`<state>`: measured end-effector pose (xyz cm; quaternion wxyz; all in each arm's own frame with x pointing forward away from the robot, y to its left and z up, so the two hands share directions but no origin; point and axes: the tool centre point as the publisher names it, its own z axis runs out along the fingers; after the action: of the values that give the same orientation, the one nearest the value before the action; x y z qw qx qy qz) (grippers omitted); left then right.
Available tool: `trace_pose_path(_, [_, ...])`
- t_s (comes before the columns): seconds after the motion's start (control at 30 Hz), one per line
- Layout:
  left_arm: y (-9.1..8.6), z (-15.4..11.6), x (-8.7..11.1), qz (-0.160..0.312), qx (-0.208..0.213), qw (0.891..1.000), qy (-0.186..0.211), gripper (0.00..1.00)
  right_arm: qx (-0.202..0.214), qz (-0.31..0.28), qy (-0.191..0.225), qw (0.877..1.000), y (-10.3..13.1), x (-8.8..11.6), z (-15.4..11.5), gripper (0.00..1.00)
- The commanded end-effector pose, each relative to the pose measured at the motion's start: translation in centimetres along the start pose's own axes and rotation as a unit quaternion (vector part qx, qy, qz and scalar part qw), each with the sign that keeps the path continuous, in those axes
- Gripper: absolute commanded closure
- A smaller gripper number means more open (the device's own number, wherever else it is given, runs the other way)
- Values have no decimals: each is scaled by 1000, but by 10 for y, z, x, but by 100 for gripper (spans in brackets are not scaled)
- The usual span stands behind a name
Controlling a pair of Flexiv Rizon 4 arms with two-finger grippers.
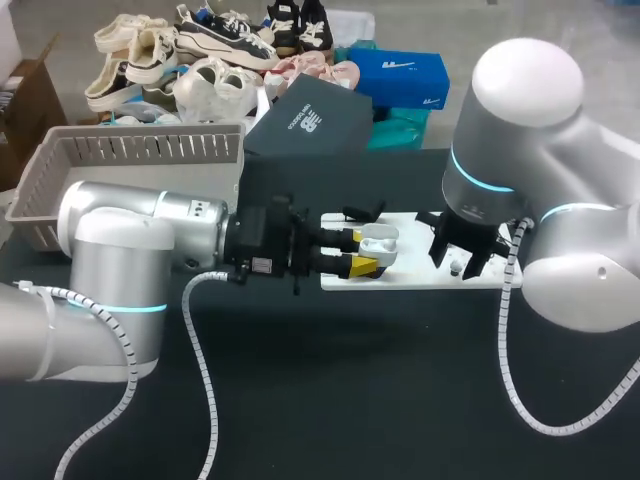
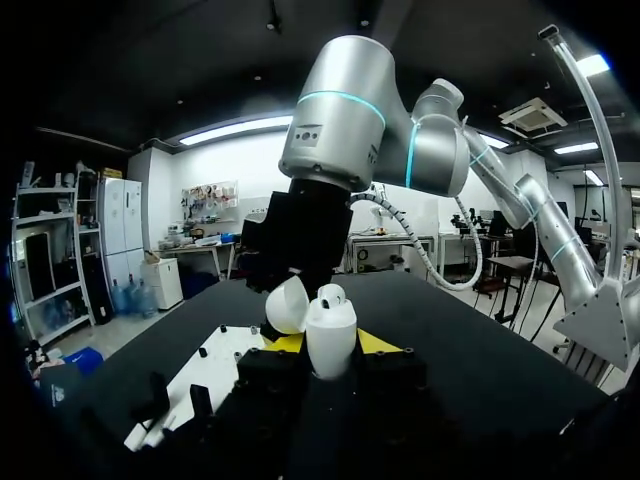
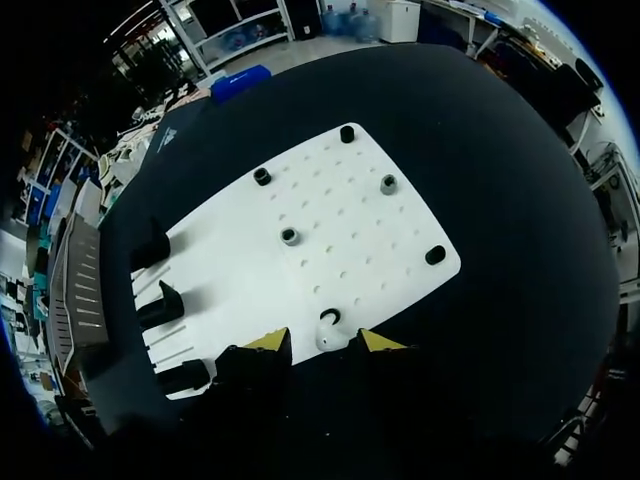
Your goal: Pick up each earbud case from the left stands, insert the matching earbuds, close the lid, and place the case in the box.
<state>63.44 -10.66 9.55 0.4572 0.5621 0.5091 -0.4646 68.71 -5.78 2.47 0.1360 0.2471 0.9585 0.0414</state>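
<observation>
Left gripper (image 2: 332, 346): comes in from the left and holds over the near end of the white board (image 3: 380, 230). Its yellow-tipped fingers pinch the earbud case (image 2: 330, 335) from both sides.
Earbud case: white, upright in the left gripper and off the board, with the lid (image 2: 286, 305) swung open to one side. One earbud looks seated at its open top.
Right gripper (image 3: 325, 345): points down over the far end of the board. Its fingers are spread, and neither visibly touches anything.
Loose earbud (image 3: 328, 333): white, lies on the board's edge between the right gripper's fingertips.
Black stands (image 3: 160, 300): three in a row along one end of the board. From the right wrist view none holds a case.
Pegs (image 3: 289, 236): small round ones scattered across the board.
Grey basket (image 1: 130, 150): on the black table (image 1: 350, 380), behind the left arm and well apart from the board.
</observation>
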Motion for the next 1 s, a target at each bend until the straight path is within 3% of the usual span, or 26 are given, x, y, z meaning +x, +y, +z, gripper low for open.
trace_pose_path(0.03, [0,0,1,1,-1,1000,-1,100,0,2,-1,1000,1,-1,3,62])
trace_pose_path(0.5, [0,0,1,1,-1,1000,-1,100,6,5,1,1000,0,-2,5,74])
trace_pose_path(0.8, [0,0,1,1,-1,1000,-1,100,9,5,1,1000,-1,-3,5,100])
trace_pose_path(1.0, [0,0,1,1,-1,1000,-1,100,11,6,1,1000,-2,-4,1,100])
